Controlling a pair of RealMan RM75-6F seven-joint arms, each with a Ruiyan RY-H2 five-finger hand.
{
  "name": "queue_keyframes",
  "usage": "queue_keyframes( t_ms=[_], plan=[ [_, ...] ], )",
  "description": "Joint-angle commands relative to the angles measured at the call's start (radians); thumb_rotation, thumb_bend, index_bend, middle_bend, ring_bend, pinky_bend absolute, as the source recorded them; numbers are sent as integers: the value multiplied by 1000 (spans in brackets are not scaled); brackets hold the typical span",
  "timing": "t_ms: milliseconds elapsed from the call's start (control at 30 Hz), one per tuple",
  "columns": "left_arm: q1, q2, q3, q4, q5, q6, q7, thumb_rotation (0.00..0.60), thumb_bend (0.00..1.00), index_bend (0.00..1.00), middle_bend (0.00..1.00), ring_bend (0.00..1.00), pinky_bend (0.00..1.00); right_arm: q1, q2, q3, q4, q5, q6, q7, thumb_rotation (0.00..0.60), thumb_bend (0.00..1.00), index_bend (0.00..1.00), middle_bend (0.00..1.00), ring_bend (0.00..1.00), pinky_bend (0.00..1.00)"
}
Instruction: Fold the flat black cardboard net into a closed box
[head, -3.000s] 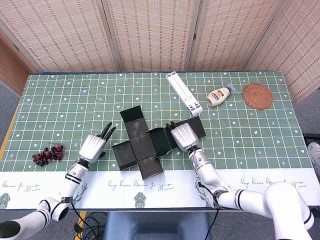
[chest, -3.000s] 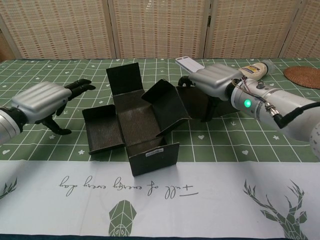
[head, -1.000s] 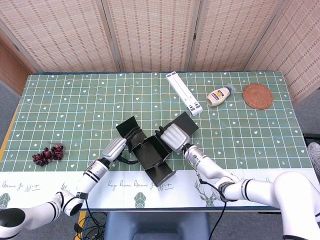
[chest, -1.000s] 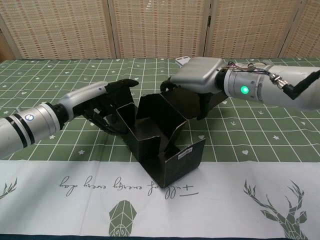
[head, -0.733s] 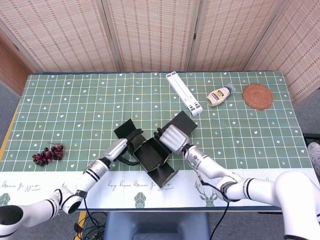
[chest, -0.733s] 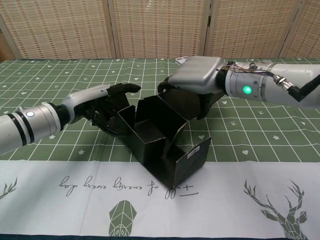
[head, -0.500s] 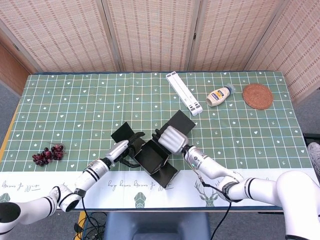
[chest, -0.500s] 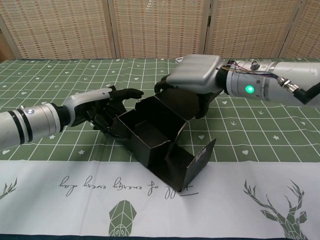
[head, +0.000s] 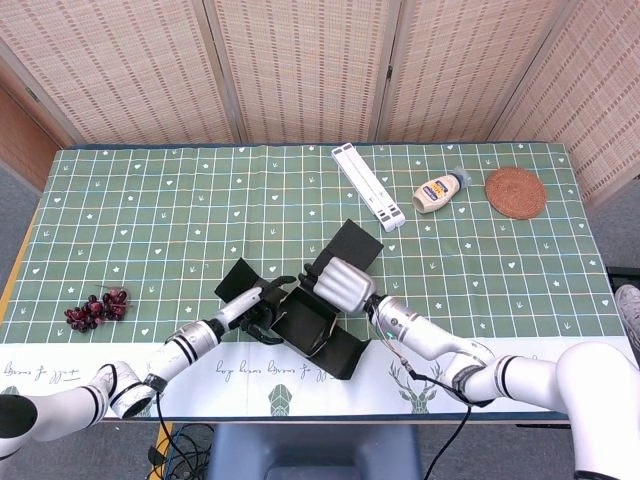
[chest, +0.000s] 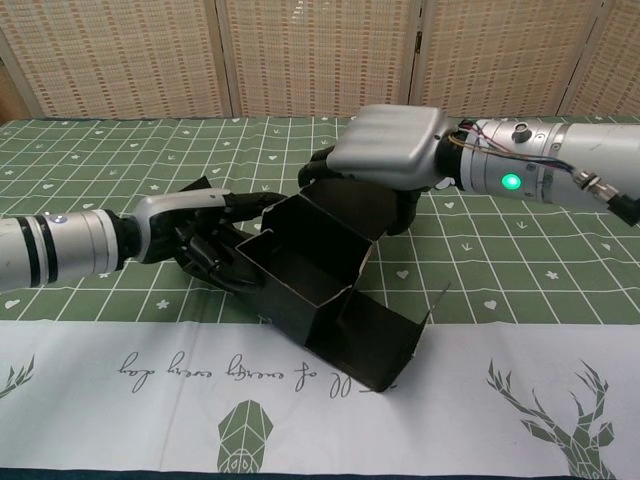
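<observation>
The black cardboard net (head: 312, 325) (chest: 330, 268) is partly folded into an open-topped box shape, lifted and tilted toward the table's front. Its front flap (chest: 375, 345) stands up over the white runner. My left hand (head: 256, 307) (chest: 198, 240) grips the left wall, dark fingers against the outside and thumb over the top edge. From above, my right hand (head: 344, 283) (chest: 390, 148) holds the rear right panel, with its fingers curled around the edge. A loose flap (head: 352, 243) sticks up behind the right hand.
A bunch of dark grapes (head: 96, 308) lies at the left. At the back are a long white flat object (head: 368, 187), a squeeze bottle (head: 441, 190) and a round woven coaster (head: 516, 192). A white printed runner (chest: 540, 395) covers the front edge.
The box has tipped and slid toward the front, and its front flap still stands up. My left hand closed in on the left wall. The right hand followed.
</observation>
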Motion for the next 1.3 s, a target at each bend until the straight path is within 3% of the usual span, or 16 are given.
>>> queue_keyframes(
  t_ms=[33, 533, 900, 1000, 1133, 1300],
  plan=[
    [-14, 7, 16, -3, 13, -8, -41, 600, 145, 28, 0, 576, 876, 0, 1, -3, 6, -25, 10, 13, 600, 418, 307, 417, 834, 1000],
    [-65, 12, 73, 8, 54, -23, -201, 600, 145, 90, 58, 586, 874, 5, 13, -12, 20, -111, 17, 38, 600, 428, 309, 419, 837, 1000],
    [-88, 11, 98, 20, 61, -20, -275, 600, 145, 177, 166, 595, 874, 5, 20, -5, 10, -137, 16, 46, 600, 434, 308, 399, 837, 1000],
    [-93, 9, 103, 24, 60, -21, -285, 600, 145, 192, 175, 598, 874, 6, 24, 2, -3, -134, 11, 48, 600, 436, 238, 329, 833, 1000],
    [-98, 8, 108, 30, 57, -25, -286, 600, 145, 197, 175, 598, 874, 5, 32, 7, -20, -125, 0, 41, 600, 437, 24, 216, 804, 1000],
    [-101, 7, 111, 30, 50, -29, -283, 600, 145, 198, 175, 598, 875, 1, 45, 14, -48, -108, -13, 24, 600, 380, 0, 117, 777, 1000]
  ],
)
